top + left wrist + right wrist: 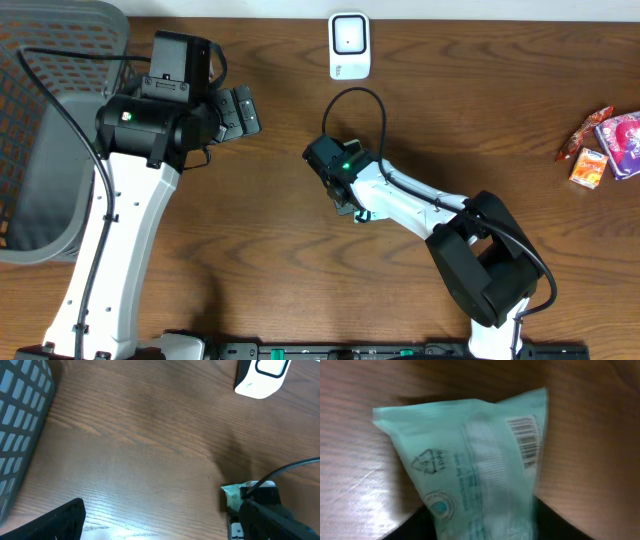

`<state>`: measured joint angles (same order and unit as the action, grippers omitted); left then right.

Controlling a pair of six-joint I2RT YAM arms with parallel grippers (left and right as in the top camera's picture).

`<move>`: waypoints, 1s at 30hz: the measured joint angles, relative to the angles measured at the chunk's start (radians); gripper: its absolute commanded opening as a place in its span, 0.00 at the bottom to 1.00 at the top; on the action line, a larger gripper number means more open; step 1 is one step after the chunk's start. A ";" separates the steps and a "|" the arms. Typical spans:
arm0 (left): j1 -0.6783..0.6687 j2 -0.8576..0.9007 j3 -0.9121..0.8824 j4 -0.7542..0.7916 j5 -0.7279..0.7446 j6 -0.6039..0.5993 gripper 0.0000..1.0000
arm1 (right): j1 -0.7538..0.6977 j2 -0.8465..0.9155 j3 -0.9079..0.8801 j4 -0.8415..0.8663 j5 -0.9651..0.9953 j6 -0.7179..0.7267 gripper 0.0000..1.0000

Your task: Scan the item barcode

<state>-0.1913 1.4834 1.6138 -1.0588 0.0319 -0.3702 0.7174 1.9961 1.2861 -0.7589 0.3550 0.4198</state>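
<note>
A light green packet (pixel 470 465) with a barcode (pixel 526 440) on its upper right fills the right wrist view, its lower end pinched between the dark fingers of my right gripper (pixel 485 527). In the overhead view the right gripper (pixel 345 195) sits mid-table, with only a pale sliver of the packet (pixel 361 213) showing under it. The white scanner (pixel 349 45) stands at the table's far edge, well beyond it. My left gripper (pixel 240 112) hangs open and empty at the left. Its own view shows the packet's corner (pixel 232 496) and the scanner (pixel 262 377).
A grey mesh basket (pixel 50 150) fills the left end of the table and shows at the left edge of the left wrist view (pixel 20 420). Several snack packets (pixel 600 145) lie at the far right edge. A black cable (pixel 355 100) loops up from the right wrist.
</note>
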 measured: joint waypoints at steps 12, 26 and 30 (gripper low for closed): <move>0.000 0.000 0.000 0.000 0.000 0.000 0.98 | -0.127 0.000 0.166 -0.213 -0.254 -0.011 0.13; 0.000 0.000 0.000 0.000 0.000 0.000 0.98 | -0.572 0.000 0.085 -0.112 -1.275 -0.315 0.17; 0.000 0.000 0.000 0.000 0.000 0.000 0.98 | -0.652 0.000 -0.088 -0.008 -1.453 -0.337 0.22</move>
<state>-0.1913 1.4834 1.6138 -1.0588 0.0319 -0.3706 0.0650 1.9961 1.1980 -0.7670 -1.0981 0.0830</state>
